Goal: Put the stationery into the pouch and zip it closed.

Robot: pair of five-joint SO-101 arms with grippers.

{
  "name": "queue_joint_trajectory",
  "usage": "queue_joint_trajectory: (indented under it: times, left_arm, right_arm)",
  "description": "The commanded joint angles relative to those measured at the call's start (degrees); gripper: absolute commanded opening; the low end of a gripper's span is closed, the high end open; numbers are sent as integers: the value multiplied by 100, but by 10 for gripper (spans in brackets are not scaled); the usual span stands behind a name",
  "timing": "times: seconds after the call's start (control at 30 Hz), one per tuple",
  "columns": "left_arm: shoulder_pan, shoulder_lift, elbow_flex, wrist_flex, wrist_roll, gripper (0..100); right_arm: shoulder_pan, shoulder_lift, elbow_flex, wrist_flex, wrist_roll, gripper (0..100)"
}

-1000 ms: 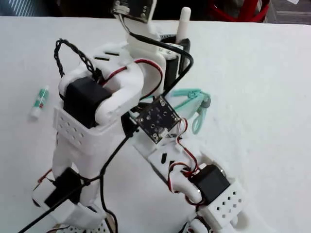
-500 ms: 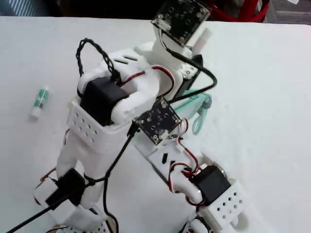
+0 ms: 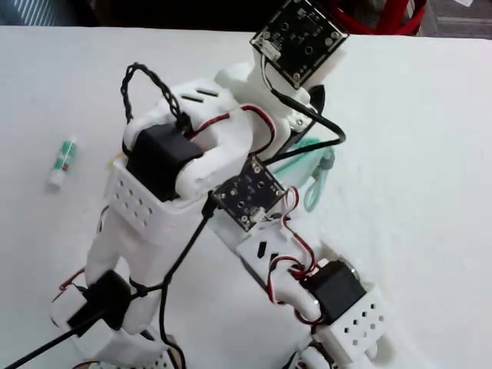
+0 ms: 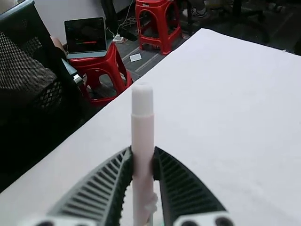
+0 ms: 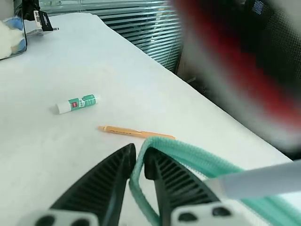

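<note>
Swung rightward since a second ago, the left arm's wrist now hides the white pen (image 4: 142, 117) clenched in the left tool (image 4: 141, 157), upper centre. The right tool (image 5: 139, 154) pinches the teal pouch (image 5: 188, 159) rim mid-frame on the counter (image 3: 415, 154). A glue stick (image 3: 61, 161) lies far left.

The white pen (image 4: 142, 117) looks like smooth, matt plastic; the left gripper (image 4: 142, 151) has ribbed black plastic fingers (image 4: 113, 181). The pouch (image 5: 188, 157) edge is woven teal cloth. The table (image 4: 225, 108) is matt white.
</note>
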Motion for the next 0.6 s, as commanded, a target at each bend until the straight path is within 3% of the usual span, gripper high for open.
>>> queue_joint_trajectory:
  times: [0.0, 0.3, 0.57]
  left_arm:
    - [418, -31, 70, -141, -281, 23]
    - [488, -66, 686, -185, -835, 23]
    - [470, -40, 738, -580, -809, 23]
  right_arm:
    - [40, 180, 738, 110, 53, 23]
    - [708, -875, 826, 189, 0, 23]
    - [356, -2246, 1433, 215, 53, 23]
